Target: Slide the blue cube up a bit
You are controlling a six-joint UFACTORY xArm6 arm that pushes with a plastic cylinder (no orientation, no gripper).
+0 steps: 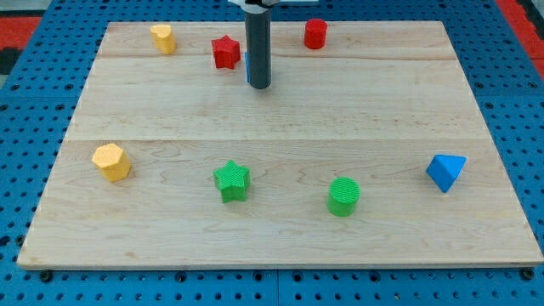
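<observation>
My dark rod comes down from the view's top, and my tip point(259, 86) rests on the wooden board point(280, 119) near its top edge. The blue cube point(246, 66) is almost wholly hidden behind the rod; only a thin blue sliver shows at the rod's left edge. My tip is right in front of the cube, on its lower side. I cannot tell whether they touch. A red star point(225, 52) stands just left of the sliver.
A yellow block point(162, 38) is at top left and a red cylinder point(315, 33) at top right of the rod. In the lower half stand a yellow hexagonal block point(111, 161), a green star point(231, 180), a green cylinder point(343, 196) and a blue triangular block point(445, 172).
</observation>
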